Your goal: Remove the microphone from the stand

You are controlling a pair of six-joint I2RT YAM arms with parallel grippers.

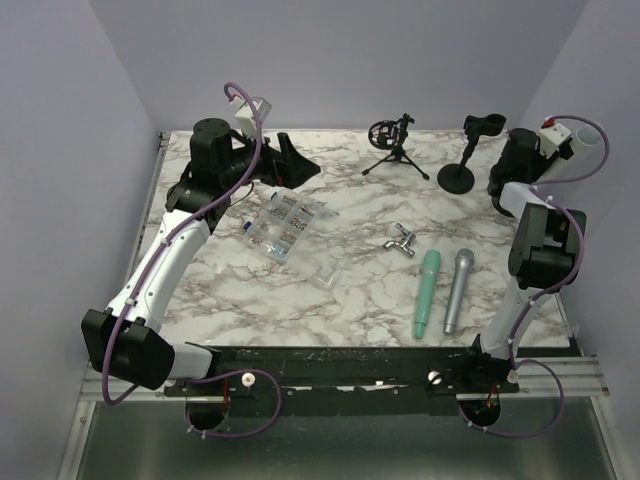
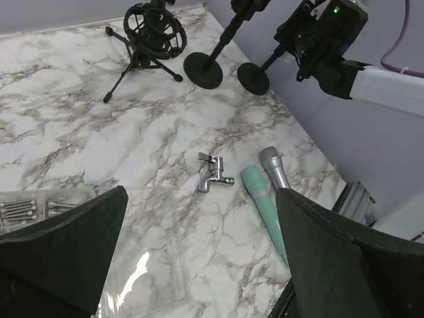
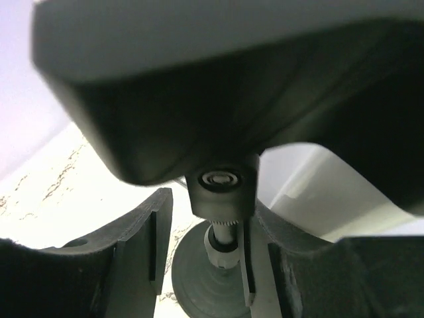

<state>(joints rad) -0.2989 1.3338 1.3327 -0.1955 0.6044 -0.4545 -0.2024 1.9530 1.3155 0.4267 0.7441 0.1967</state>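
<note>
Black left gripper (image 2: 199,262) spread wide; right gripper (image 3: 212,265) straddles stand (image 3: 222,192), grip unclear.

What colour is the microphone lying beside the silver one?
Mint green microphone; top external view shows best.

Soft even light; right-wrist foreground blurred.

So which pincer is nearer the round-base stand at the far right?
Right. The right pincer straddles the upper post of the round-base stand; the left pincer hangs open far off, left of the tripod stand.
</note>
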